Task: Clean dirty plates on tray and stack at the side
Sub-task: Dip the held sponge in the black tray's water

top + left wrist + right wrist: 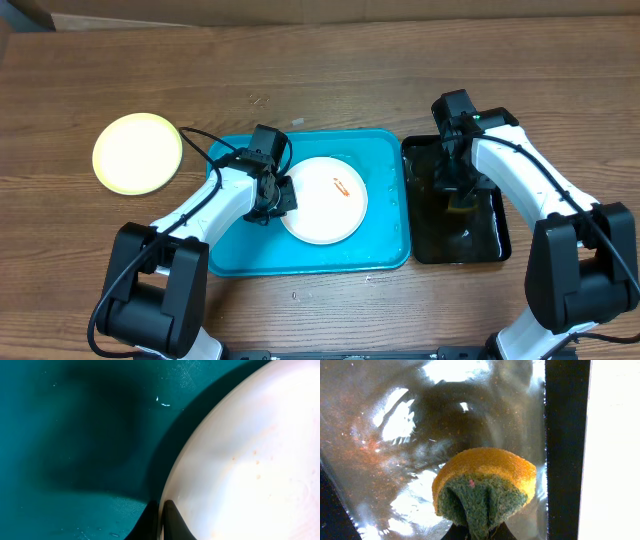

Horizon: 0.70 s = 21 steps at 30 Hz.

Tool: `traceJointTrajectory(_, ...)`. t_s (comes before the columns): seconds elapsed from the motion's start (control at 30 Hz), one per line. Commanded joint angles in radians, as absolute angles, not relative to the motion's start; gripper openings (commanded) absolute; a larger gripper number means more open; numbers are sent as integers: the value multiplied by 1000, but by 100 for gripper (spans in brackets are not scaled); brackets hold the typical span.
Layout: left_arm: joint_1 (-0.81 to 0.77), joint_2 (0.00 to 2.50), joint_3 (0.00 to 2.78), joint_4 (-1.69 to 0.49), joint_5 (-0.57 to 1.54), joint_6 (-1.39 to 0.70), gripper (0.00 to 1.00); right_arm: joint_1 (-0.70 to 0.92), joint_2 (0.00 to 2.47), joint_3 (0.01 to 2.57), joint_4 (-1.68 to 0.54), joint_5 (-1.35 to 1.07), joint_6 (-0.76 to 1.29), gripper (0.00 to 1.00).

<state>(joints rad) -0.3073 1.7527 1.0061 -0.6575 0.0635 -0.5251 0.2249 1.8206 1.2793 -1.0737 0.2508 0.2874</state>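
While the left gripper point(272, 197) pinches the left rim of the white plate point(325, 215), its 2 fingers drawn together with the edge between them, the plate lies flat on the turquoise tray point(240, 255), right of the tray's middle. 1 orange-red smear point(340, 185) shows on the plate's upper right part, so this plate is not yet clean. The right gripper point(458, 188) hangs over the black tray point(492, 235) just beside the turquoise one, clamped on an orange sponge point(485, 485) whose green scouring face bulges between the fingers. The black tray's floor looks wet and glossy beneath it, so I judge the sponge is being wetted. A pale yellow-green plate point(138, 152) rests alone on the table point(400, 60) to the left, well apart from the tray, with no smear that I can see. Only 2 plates are in view.

The step in hand, as I read it, is readying the scrub: plate steadied, sponge loaded. The next move calls for the right arm to lift the sponge clear of the black tray's wall, carry it left over the turquoise rim and press the green face onto the smear, while the left grip holds firm so the plate does not slide or tip
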Motion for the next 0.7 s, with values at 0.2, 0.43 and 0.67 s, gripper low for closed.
traceJointTrajectory(0.2,-308,1761,1016,-658,52,-539,6,226,1814,1308,-1076,260,276,4)
traceJointTrajectory(0.43,-308,1761,1016,-658,52,-539,5,230,1814,1443,-1130,19,207,4)
traceJointTrajectory(0.67,-308,1761,1016,-657,52,-539,5,337,1814,1533,-1085,-141,201,4)
